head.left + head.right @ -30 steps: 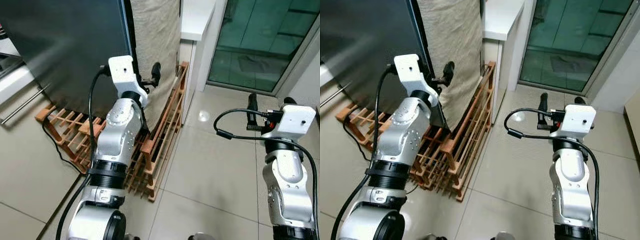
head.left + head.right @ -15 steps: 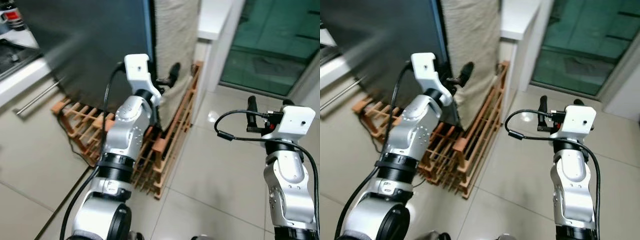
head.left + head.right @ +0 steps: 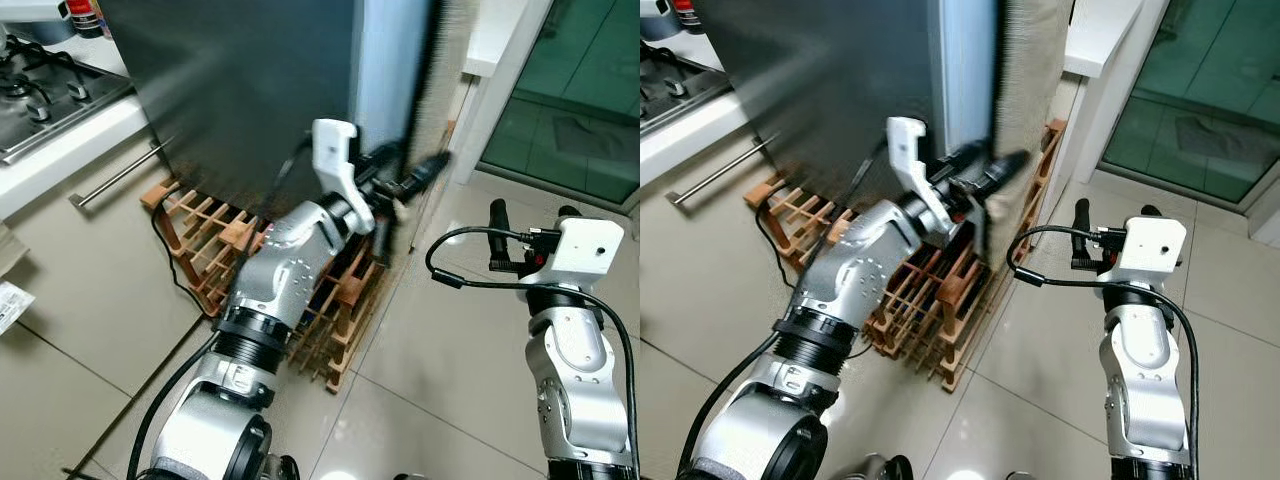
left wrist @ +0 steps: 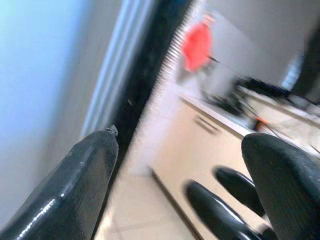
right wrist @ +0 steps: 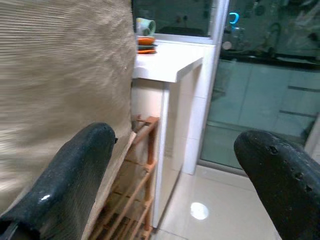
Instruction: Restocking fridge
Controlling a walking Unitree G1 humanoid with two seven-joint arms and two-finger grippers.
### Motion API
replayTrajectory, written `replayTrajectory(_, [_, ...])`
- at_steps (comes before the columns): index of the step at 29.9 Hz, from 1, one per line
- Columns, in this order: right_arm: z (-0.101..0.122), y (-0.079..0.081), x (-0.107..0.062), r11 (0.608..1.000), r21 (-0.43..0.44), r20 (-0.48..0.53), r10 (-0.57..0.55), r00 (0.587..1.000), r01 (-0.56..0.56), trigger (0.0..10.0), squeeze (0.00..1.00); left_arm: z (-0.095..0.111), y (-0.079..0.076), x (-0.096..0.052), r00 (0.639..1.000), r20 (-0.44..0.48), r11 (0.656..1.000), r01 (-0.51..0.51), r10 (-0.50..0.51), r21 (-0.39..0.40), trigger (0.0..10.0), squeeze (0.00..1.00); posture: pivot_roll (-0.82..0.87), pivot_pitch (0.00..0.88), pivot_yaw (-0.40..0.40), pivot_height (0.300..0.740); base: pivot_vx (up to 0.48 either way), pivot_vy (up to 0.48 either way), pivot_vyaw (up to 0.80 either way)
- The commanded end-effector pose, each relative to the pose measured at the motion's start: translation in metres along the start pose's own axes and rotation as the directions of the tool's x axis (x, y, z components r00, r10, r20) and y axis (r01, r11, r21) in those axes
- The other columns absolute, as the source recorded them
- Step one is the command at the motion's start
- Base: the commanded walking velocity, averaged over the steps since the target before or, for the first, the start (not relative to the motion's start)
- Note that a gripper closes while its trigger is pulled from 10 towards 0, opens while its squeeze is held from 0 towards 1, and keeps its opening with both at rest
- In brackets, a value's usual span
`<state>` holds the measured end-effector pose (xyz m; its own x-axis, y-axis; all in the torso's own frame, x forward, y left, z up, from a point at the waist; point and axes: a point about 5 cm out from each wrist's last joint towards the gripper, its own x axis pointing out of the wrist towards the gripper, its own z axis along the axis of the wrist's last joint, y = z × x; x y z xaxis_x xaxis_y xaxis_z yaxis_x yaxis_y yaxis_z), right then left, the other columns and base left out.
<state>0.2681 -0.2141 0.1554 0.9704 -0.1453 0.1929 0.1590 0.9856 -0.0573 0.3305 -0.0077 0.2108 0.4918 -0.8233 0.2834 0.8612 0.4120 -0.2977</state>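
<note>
No text, label or number can be read.

Fridge (image 3: 250, 90): tall, dark grey, matte front, standing upright between white kitchen surface with hob and beige textured panel. Door looks ajar; no handle visible. Pale blue-grey strip runs down its right edge, blurred. Base sits on top of wooden slatted rack on tiled floor. Black cable trails from lower front corner across floor. No food items or stock in sight near it.
</note>
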Motion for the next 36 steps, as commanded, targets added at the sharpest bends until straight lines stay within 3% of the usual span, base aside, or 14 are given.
replayTrajectory(1, [-0.001, -0.004, -0.002, 1.0, -0.004, -0.008, -0.02, 1.0, 0.02, 10.0, 0.22, -0.006, -0.068, 0.043, 0.972, 0.126, 0.961, 0.218, -0.198, -0.172, 10.0, 0.0, -0.26, 0.092, 0.072, 0.74, 0.0, 0.0, 0.0])
replayTrajectory(7, [-0.009, -0.005, -0.011, 1.0, -0.006, -0.048, -0.015, 0.999, 0.014, 10.0, 0.22, -0.007, -0.058, 0.035, 0.978, 0.085, 0.969, 0.202, -0.191, -0.144, 10.0, 0.0, -0.25, 0.088, 0.076, 0.74, 0.0, 0.0, 0.0])
replayTrajectory(11, [-0.023, 0.0, -0.024, 1.0, 0.004, -0.107, 0.028, 0.994, -0.027, 10.0, 0.22, -0.007, -0.026, 0.008, 0.999, 0.027, 0.999, 0.042, -0.042, -0.017, 10.0, 0.0, -0.25, 0.087, 0.083, 0.74, 0.0, 0.0, 0.0])
replayTrajectory(14, [-0.02, 0.009, -0.024, 0.997, 0.032, -0.095, 0.071, 0.993, -0.069, 10.0, 0.22, 0.008, 0.008, -0.024, 0.979, 0.076, 0.98, -0.195, 0.192, 0.041, 10.0, 0.0, -0.24, 0.078, 0.092, 0.74, 0.0, 0.0, 0.0])
replayTrajectory(15, [-0.02, 0.009, -0.024, 0.997, 0.032, -0.095, 0.071, 0.993, -0.069, 10.0, 0.22, 0.008, 0.008, -0.024, 0.979, 0.076, 0.98, -0.195, 0.192, 0.041, 10.0, 0.0, -0.24, 0.078, 0.092, 0.74, 0.0, 0.0, 0.0])
replayTrajectory(16, [-0.015, 0.018, -0.019, 0.992, 0.054, -0.073, 0.122, 0.99, -0.118, 10.0, 0.22, 0.023, 0.036, -0.057, 0.895, 0.151, 0.901, -0.43, 0.42, 0.047, 10.0, 0.0, -0.23, 0.074, 0.092, 0.74, 0.0, 0.0, 0.0])
replayTrajectory(17, [-0.013, 0.022, -0.017, 0.988, 0.06, -0.063, 0.143, 0.988, -0.139, 10.0, 0.22, 0.029, 0.046, -0.071, 0.841, 0.189, 0.848, -0.526, 0.507, 0.062, 10.0, 0.0, -0.21, 0.064, 0.084, 0.74, 0.0, 0.0, 0.0])
replayTrajectory(18, [-0.013, 0.022, -0.017, 0.988, 0.06, -0.063, 0.143, 0.988, -0.139, 10.0, 0.22, 0.029, 0.046, -0.071, 0.841, 0.189, 0.848, -0.526, 0.507, 0.062, 10.0, 0.0, -0.21, 0.064, 0.084, 0.74, 0.0, 0.0, 0.0])
replayTrajectory(21, [-0.007, 0.033, -0.009, 0.977, 0.084, -0.034, 0.199, 0.979, -0.196, 10.0, 0.22, 0.042, 0.061, -0.105, 0.684, 0.286, 0.68, -0.721, 0.671, 0.132, 10.0, 0.0, -0.18, 0.055, 0.067, 0.74, 0.0, 0.0, 0.0])
replayTrajectory(22, [-0.007, 0.033, -0.009, 0.977, 0.084, -0.034, 0.199, 0.979, -0.196, 10.0, 0.22, 0.042, 0.061, -0.105, 0.684, 0.286, 0.68, -0.721, 0.671, 0.132, 10.0, 0.0, -0.18, 0.055, 0.067, 0.74, 0.0, 0.0, 0.0])
replayTrajectory(25, [0.004, 0.049, 0.005, 0.956, 0.078, 0.009, 0.283, 0.959, -0.283, 10.0, 0.22, 0.051, 0.073, -0.133, 0.485, 0.358, 0.397, -0.869, 0.798, 0.295, 10.0, 0.0, -0.16, 0.049, 0.05, 0.74, 0.0, 0.0, 0.0])
replayTrajectory(27, [0.007, 0.049, 0.018, 0.957, 0.046, 0.021, 0.285, 0.958, -0.285, 10.0, 0.2, 0.051, 0.082, -0.145, 0.399, 0.361, 0.299, -0.905, 0.843, 0.302, 10.0, 0.0, -0.14, 0.044, 0.041, 0.74, 0.0, 0.0, 0.0])
replayTrajectory(30, [0.004, 0.044, 0.032, 0.965, 0.022, 0.015, 0.261, 0.965, -0.261, 10.0, 0.2, 0.045, 0.092, -0.157, 0.329, 0.335, 0.227, -0.923, 0.883, 0.31, 10.0, 0.0, -0.13, 0.047, 0.039, 0.74, 0.0, 0.0, 0.0])
replayTrajectory(36, [0.001, 0.05, 0.057, 0.96, -0.008, 0.007, 0.28, 0.96, -0.28, 10.0, 0.2, 0.042, 0.096, -0.168, 0.306, 0.321, 0.199, -0.924, 0.896, 0.325, 10.0, 0.0, -0.09, 0.057, 0.05, 0.74, 0.0, 0.0, 0.0])
